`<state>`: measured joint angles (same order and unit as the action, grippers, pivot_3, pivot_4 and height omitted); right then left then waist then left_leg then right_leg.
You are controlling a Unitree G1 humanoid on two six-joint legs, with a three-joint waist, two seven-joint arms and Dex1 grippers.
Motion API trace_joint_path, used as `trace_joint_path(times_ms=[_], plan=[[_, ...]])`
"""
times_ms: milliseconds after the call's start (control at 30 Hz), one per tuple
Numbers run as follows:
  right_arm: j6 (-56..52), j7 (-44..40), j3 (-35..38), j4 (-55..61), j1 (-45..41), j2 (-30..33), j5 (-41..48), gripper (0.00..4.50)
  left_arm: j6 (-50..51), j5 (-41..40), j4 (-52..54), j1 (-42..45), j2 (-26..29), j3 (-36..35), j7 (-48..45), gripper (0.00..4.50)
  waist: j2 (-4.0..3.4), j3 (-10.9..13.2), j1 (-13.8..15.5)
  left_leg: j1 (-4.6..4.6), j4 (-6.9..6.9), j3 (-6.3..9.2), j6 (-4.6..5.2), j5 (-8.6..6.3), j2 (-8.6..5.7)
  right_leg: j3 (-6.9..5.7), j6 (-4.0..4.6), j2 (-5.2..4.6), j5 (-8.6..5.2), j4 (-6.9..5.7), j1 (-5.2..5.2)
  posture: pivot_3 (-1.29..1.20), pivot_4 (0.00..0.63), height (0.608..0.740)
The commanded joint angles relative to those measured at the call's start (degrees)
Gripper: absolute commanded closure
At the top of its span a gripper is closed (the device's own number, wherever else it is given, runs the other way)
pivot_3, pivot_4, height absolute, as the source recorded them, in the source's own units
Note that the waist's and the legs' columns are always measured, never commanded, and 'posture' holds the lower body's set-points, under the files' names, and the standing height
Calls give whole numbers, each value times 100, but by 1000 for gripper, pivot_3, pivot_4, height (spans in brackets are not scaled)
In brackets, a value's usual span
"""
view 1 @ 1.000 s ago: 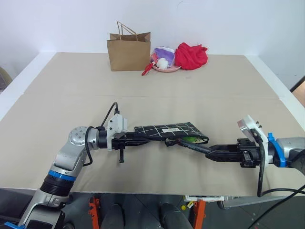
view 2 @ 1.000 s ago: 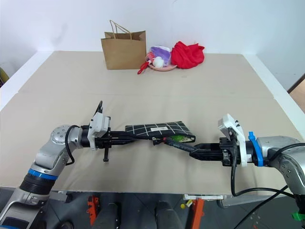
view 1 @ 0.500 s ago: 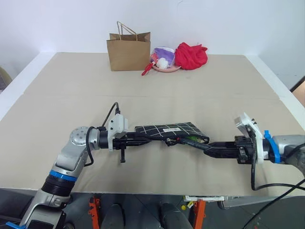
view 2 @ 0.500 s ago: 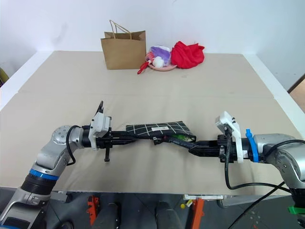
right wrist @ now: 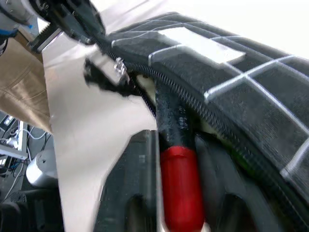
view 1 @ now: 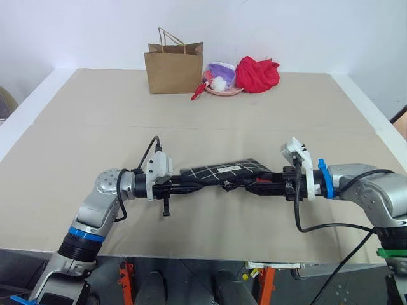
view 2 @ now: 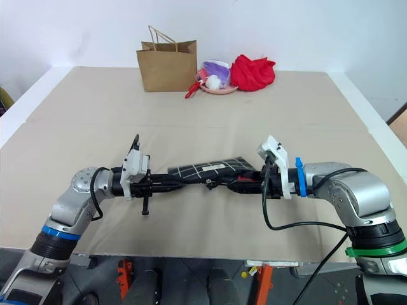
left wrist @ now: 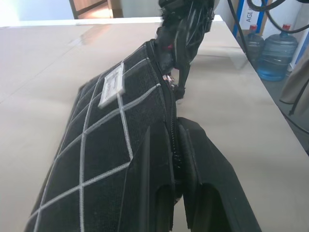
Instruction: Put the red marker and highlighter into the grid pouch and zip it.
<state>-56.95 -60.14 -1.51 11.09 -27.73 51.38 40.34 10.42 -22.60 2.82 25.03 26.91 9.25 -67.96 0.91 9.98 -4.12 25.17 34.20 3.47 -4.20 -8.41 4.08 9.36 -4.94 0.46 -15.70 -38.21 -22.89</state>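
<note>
Light is bright, even and diffuse in the head views, apparently from overhead; the table (view 1: 95, 127) is evenly lit with only soft, faint shadows beneath the arms. The white wall behind the paper bag (view 1: 173, 65) is near overexposed. Both head views are sharp, with slight bending of the table's edges toward the corners. In the right wrist view the marker (right wrist: 179, 183) and pouch (right wrist: 251, 92) are smeared and soft, the background washed out. The left wrist view is clearer, its near fingers (left wrist: 154, 183) soft.
</note>
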Motion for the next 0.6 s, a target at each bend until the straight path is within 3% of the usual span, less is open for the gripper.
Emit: trace_joint_path(times_ms=[33,100,133,233,333,500,600], plan=[[224,-415,196,286,149,267,88,1169,-43,-41,209,21,8,-17,4,4500,0,0,2,0,0,0,0,0,0,0,0,0,-1,0,0,0,150,740],[361,-551,335,342,300,367,93,149,-35,-47,223,8,23,-32,1,4500,0,0,0,0,-3,0,1,-1,0,0,0,0,-2,0,0,0,150,740],[467,-831,517,443,540,555,173,55,-32,-47,221,-6,48,-56,1,4500,0,0,-1,-1,-3,0,1,-1,0,-1,0,0,-2,0,0,0,150,740],[651,-1359,969,767,1120,941,399,55,-39,-50,205,-36,112,-105,-12,4500,0,0,3,0,-4,0,1,-1,0,-1,1,0,-4,0,-1,0,150,740],[793,-1420,1399,1250,1462,868,734,55,-38,-79,175,-28,157,-129,-35,4500,-1,0,-7,-4,-4,1,2,-1,0,-1,2,1,-3,0,1,0,150,740],[1654,-973,1333,1508,1421,181,456,55,51,-175,126,81,123,-170,-23,4500,0,-1,-43,-11,7,1,2,1,1,-1,10,2,7,-4,2,0,150,740],[2303,-768,917,1472,1347,-208,-97,55,123,-229,160,134,109,-152,-48,4500,1,-1,-39,-7,17,0,-3,5,0,0,22,0,3,-3,4,0,150,740]])
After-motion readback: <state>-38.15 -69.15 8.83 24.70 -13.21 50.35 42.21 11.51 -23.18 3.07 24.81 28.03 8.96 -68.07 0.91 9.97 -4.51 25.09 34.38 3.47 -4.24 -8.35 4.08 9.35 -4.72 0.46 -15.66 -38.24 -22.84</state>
